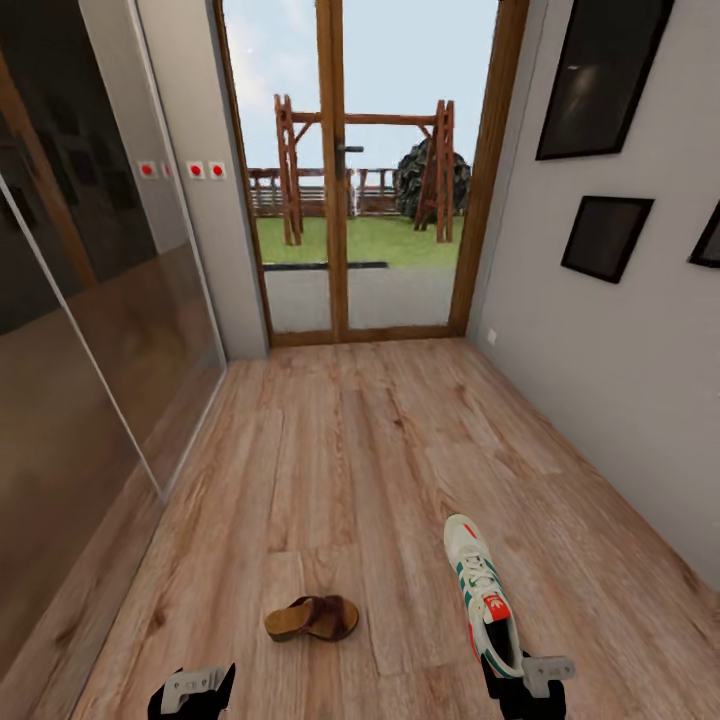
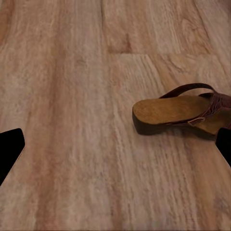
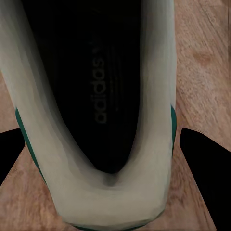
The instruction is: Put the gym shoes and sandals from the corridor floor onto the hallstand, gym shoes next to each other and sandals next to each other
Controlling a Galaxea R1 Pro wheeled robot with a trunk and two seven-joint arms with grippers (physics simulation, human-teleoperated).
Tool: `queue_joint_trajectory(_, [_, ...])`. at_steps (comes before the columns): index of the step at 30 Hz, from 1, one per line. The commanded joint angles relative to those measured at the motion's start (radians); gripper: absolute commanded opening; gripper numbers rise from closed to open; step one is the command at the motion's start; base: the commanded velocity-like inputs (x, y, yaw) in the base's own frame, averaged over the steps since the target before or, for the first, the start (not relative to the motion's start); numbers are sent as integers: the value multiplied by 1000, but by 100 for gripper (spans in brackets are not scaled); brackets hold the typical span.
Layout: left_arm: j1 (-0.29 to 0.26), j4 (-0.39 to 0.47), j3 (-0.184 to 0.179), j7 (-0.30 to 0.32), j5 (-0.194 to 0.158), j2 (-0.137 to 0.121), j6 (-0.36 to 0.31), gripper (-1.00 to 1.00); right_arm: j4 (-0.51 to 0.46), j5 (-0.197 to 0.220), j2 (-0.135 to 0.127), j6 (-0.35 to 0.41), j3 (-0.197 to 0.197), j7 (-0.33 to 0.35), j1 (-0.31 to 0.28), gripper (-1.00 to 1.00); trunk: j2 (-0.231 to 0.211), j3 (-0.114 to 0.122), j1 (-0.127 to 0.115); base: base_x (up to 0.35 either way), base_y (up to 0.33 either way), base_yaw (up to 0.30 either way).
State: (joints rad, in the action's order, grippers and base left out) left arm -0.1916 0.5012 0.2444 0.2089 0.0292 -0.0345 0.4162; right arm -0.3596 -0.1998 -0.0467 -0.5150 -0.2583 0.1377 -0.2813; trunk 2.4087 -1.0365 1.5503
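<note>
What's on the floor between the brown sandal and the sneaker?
Nothing. In the head view, only bare wood floor lies between the sandal and the sneaker.

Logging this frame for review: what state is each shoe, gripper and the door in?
Gym shoe: held upright off the floor, heel between the right gripper's fingers.
Sandal: on the floor, ungripped.
Right gripper: closed on the shoe's heel.
Left gripper: open, empty.
Glass door: closed.

The gym shoe [image 1: 484, 592] is off-white with green side stripes, a red tongue patch and a black lining. The sandal [image 1: 312, 618] is dark brown over a tan footbed. The corridor floor [image 1: 340, 450] shows light brown wood grain.
</note>
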Motion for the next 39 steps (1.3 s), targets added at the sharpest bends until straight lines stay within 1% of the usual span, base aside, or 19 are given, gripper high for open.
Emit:
queue_joint_trajectory(1, [-1,-1,7,9,3,1,3,100,1,-7,1,-4,-9,7,-1,-100,0,-1,0,27,279,-276])
queue_joint_trajectory(17, [-1,0,7,9,2,1,3,100,-1,-7,-1,-4,-9,7,-1,-100,0,-1,0,5,258,-276])
queue_joint_trajectory(30, [-1,0,7,9,1,1,3,100,-3,-6,-1,-1,-10,8,-1,-100,0,-1,0,0,14,-261])
queue_joint_trajectory(39, [-1,0,7,9,1,1,4,100,-4,-7,-2,0,-9,9,-1,-100,0,-1,0,0,0,-57])
